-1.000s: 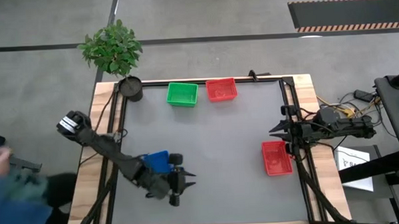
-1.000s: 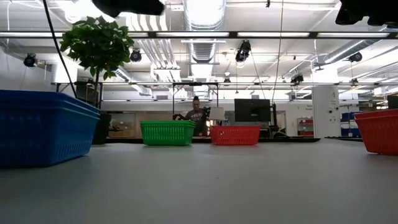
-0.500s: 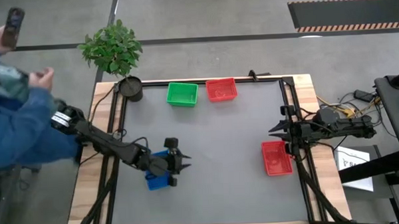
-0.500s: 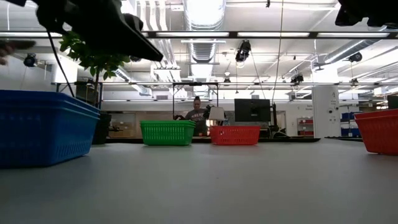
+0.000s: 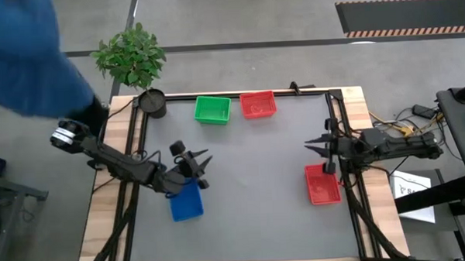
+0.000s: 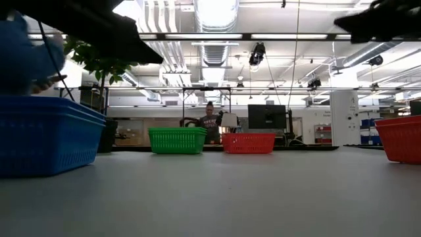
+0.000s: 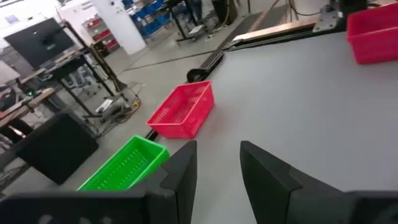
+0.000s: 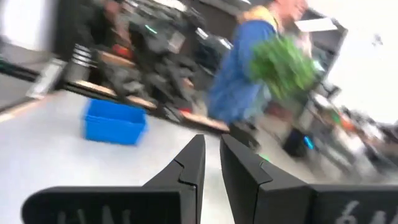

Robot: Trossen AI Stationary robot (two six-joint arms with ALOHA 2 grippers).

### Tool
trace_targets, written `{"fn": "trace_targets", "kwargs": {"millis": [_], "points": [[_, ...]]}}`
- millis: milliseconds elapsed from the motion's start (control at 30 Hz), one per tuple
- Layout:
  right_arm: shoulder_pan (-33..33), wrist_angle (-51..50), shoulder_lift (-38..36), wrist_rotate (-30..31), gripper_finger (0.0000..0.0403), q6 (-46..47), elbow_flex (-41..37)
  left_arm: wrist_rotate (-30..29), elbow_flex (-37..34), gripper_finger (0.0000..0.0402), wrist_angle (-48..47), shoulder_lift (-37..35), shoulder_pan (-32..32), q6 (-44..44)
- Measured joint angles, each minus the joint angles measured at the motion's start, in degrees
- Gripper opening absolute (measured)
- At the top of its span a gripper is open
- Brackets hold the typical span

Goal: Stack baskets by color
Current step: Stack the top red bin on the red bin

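From above, the left gripper point(image 5: 195, 164) is seen raised over the left half of the tabletop point(image 5: 250, 184), its fingers parted and grasping nothing, just beyond the blue basket point(image 5: 186, 202), which lies near the left edge. A green basket point(image 5: 212, 109) and a red basket point(image 5: 257, 104) are set side by side along the far edge, with a plant pot point(image 5: 152, 103) at the far left corner. A second red basket point(image 5: 321, 184) lies by the right edge, and the right gripper point(image 5: 317, 149) is held just beyond it with a narrow gap between its fingers, empty. A person's blue sleeve point(image 5: 24, 52) is seen off the left side. In the low view, the blue basket point(image 6: 46, 135) fills the left, the green point(image 6: 177, 140) and red point(image 6: 248, 142) baskets stand far back, and another red basket point(image 6: 401, 138) is cut by the right border. In the left wrist view, parted fingers point(image 7: 180, 171) frame bare table, with the green basket point(image 7: 124, 167) and the red basket point(image 7: 184, 111) ahead. In the right wrist view, nearly closed fingers point(image 8: 189, 165) point toward the blue basket point(image 8: 115, 122).
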Motion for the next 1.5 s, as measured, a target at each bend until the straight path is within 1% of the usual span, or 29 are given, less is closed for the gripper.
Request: {"fn": "trace_targets", "kwargs": {"millis": [67, 167, 233, 333, 467, 600, 667, 700, 767, 833, 933, 1000, 1067, 1133, 1233, 1300, 1400, 1500], "points": [[-0.08, -0.11, 2.87, 3.8, 0.0042, 1.44, 0.0, 0.0, 0.0, 0.0106, 0.32, 0.07, 0.72, 0.03], [-0.11, 1.0, 9.01, 5.78, 0.0037, 2.17, 0.39, 0.02, -0.37, 0.0106, 0.1, 0.1, 1.89, 0.43], [-0.32, 0.9, 13.6, 9.19, 0.0031, 3.39, 2.21, 0.04, -0.52, 0.0106, 0.0, 0.11, 2.84, 0.52], [-1.17, -1.82, 20.77, 14.73, 0.002, 4.64, 6.79, 0.02, -0.68, 0.0106, 0.0, 0.11, 4.26, 1.72], [-5.0, -9.56, 30.72, 17.79, 0.001, 7.48, 15.63, 0.02, -0.72, 0.0106, 0.12, 0.11, 5.39, 4.36], [-12.5, -20.38, 40.46, 17.39, 0.0009, 11.07, 26.13, -0.05, -0.72, 0.0106, 0.46, 0.11, 5.43, 7.65], [-16.98, -27.08, 45.15, 12.99, 0.0009, 10.82, 31.43, -0.05, -0.72, 0.0106, 0.48, 0.11, 5.42, 8.86], [-19.4, -28.61, 47.28, 10.05, 0.0009, 9.62, 34.0, -0.05, -0.61, 0.0106, 0.48, 0.11, 5.42, 9.49], [-23.83, -32.31, 52.07, 3.28, 0.0009, 4.48, 38.37, -0.07, -0.25, 0.0106, 0.49, 0.11, 5.42, 11.62], [-27.42, -35.86, 57.17, -1.05, 0.0014, -2.22, 42.04, -0.07, 0.06, 0.0106, 0.71, 0.11, 5.42, 13.26], [-31.58, -39.99, 64.13, -2.52, 0.0034, -12.06, 47.48, -0.05, 0.17, 0.0106, 0.65, 0.11, 5.38, 13.64], [-33.93, -39.99, 68.42, -2.47, 0.0054, -19.0, 50.88, -0.03, 0.16, 0.0106, 0.67, 0.11, 5.38, 13.61], [-35.49, -42.04, 72.79, -2.12, 0.0079, -28.99, 53.85, 0.0, 0.12, 0.0106, 0.65, 0.11, 5.38, 13.61], [-36.5, -43.61, 76.66, 1.21, 0.0104, -38.32, 56.46, 0.02, 0.04, 0.0106, 0.65, 0.11, 5.38, 13.59], [-37.47, -42.75, 81.28, 9.56, 0.0136, -47.51, 60.01, 0.04, -0.09, 0.0106, 0.65, 0.11, 5.38, 13.59], [-37.98, -43.73, 84.13, 13.34, 0.0153, -53.42, 61.56, 0.06, -0.11, 0.0106, 0.56, 0.11, 5.37, 13.57], [-37.78, -44.9, 87.45, 15.39, 0.0168, -61.83, 63.3, 0.08, -0.13, 0.0106, 0.53, 0.11, 5.36, 13.58], [-37.74, -43.99, 89.65, 16.54, 0.0171, -68.15, 64.46, 0.08, -0.2, 0.0106, 0.52, 0.11, 5.36, 13.8]]}}
